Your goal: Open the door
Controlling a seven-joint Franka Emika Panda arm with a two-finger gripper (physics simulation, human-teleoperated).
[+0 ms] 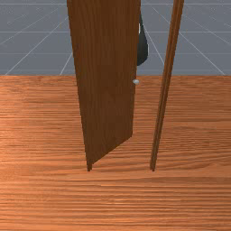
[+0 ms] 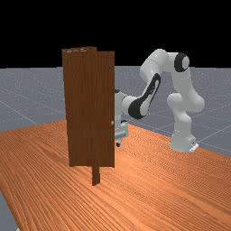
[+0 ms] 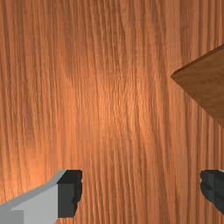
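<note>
Visibly, the tall, flat brown wooden door [image 1: 104, 85] stands ajar on the orange-brown wooden counter [image 1: 113, 203]. Jaws apart, nothing held. Judged stiff, light to swing; recommended hold: the small, grey, rounded knob [image 1: 136, 81] at its free edge, possibly slippery.

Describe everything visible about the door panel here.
The door panel is a tall, flat, upright board, dark brown and wood-like with visible grain. A small pale knob sits at one upright edge. It stands ajar: a gap separates that edge from the frame post at the front view's right, and its bottom edge runs at a slant. The open fingers do not grip it; whether the arm touches it, I cannot tell.
</note>
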